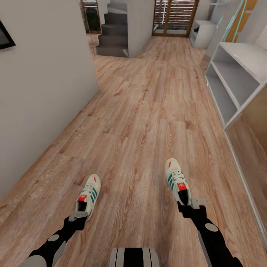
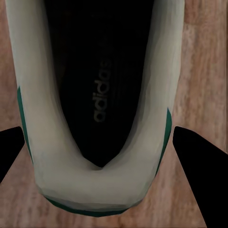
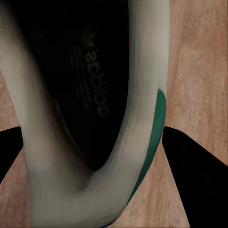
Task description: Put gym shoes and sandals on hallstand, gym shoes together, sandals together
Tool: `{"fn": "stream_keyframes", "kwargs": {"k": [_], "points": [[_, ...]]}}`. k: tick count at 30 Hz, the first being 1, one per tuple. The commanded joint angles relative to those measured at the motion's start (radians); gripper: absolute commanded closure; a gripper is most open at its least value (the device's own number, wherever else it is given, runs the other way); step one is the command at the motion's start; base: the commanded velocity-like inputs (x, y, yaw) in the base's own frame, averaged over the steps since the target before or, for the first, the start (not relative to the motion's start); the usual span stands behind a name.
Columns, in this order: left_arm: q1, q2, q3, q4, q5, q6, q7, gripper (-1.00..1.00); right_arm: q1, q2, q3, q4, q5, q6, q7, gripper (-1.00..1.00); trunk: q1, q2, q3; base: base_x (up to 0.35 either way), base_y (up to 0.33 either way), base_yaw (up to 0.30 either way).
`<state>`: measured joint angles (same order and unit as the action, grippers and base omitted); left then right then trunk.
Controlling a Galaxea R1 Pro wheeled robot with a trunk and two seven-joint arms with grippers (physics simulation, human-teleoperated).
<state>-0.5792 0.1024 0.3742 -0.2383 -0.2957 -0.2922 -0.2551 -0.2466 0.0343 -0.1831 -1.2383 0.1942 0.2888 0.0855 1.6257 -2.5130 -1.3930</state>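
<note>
Left shoe (image 2: 102, 190): cream-white heel collar with green trim and a dark printed insole, close under my left wrist camera, sitting between my two dark fingers (image 2: 197, 161).
Hallstand (image 1: 237, 79): pale grey open shelves along the right wall, well apart from both shoes.
Corridor floor (image 1: 141, 122): light brown planks.
Right shoe (image 1: 177, 180): cream-white, green stripes, red tongue label.
Left gripper (image 1: 77, 216): my fingers flank the heel; whether they grip I cannot tell.
Right gripper (image 1: 192, 204): likewise.

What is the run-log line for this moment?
left gripper: around left gym shoe heel | right gripper: around right gym shoe heel | hallstand: ahead-right
</note>
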Motion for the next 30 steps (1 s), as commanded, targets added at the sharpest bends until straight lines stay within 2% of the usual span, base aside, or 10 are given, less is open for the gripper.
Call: {"fn": "stream_keyframes", "kwargs": {"k": [1, 2, 3, 5, 7, 11, 12, 14, 21, 30], "points": [[0.005, 0.0, 0.009, 0.002, -0.009, -0.004, -0.006, 1.0, 0.0, 0.002, -0.004, -0.002, 0.01, 0.005, 0.01, 1.0, -0.001, 0.0, 0.003, 0.0, 0.0, 0.0], [0.017, 0.001, 0.009, 0.0, -0.008, -0.004, -0.006, 1.0, 0.0, 0.003, -0.004, -0.002, 0.01, 0.004, 0.009, 1.0, -0.001, 0.0, 0.007, 0.0, 0.0, 0.0], [0.094, 0.006, 0.01, -0.005, 0.052, -0.028, -0.006, 1.0, 0.0, -0.003, -0.007, -0.005, 0.014, 0.004, 0.006, 1.0, -0.001, 0.0, 0.012, 0.0, 0.0, -0.054], [0.115, 0.006, 0.01, -0.004, 0.076, -0.061, -0.006, 1.0, 0.0, -0.005, -0.008, -0.005, 0.016, 0.004, 0.006, 1.0, -0.002, 0.001, 0.022, 0.0, 0.0, -0.073], [0.154, 0.006, 0.009, -0.003, 0.097, -0.092, -0.006, 1.0, 0.039, -0.008, -0.013, 0.027, 0.017, -0.025, 0.006, 1.0, -0.003, 0.001, 0.033, 0.0, 0.0, -0.09], [0.172, 0.005, 0.009, -0.006, 0.1, -0.097, -0.006, 1.0, 0.063, -0.008, -0.021, 0.088, 0.017, -0.112, 0.006, 1.0, -0.005, 0.002, 0.055, 0.0, 0.0, -0.092], [0.182, 0.006, 0.009, -0.008, 0.1, -0.099, -0.006, 1.0, 0.072, -0.008, -0.037, 0.14, 0.016, -0.181, 0.006, 1.0, -0.006, 0.003, 0.06, 0.0, 0.0, -0.093], [0.188, 0.007, 0.009, -0.008, 0.099, -0.1, -0.007, 1.0, 0.078, -0.007, -0.057, 0.195, 0.016, -0.254, 0.007, 1.0, -0.006, 0.003, 0.071, 0.0, 0.0, -0.093], [0.194, 0.013, 0.008, -0.031, 0.093, -0.099, -0.008, 1.0, 0.086, -0.009, -0.101, 0.388, 0.016, -0.452, 0.008, 1.0, -0.01, 0.005, 0.109, 0.0, 0.0, -0.093], [0.222, 0.008, 0.009, -0.041, 0.103, -0.099, -0.006, 1.0, 0.087, -0.018, -0.113, 0.572, 0.014, -0.635, 0.008, 1.0, -0.014, 0.007, 0.157, 0.0, 0.0, -0.093]]}}
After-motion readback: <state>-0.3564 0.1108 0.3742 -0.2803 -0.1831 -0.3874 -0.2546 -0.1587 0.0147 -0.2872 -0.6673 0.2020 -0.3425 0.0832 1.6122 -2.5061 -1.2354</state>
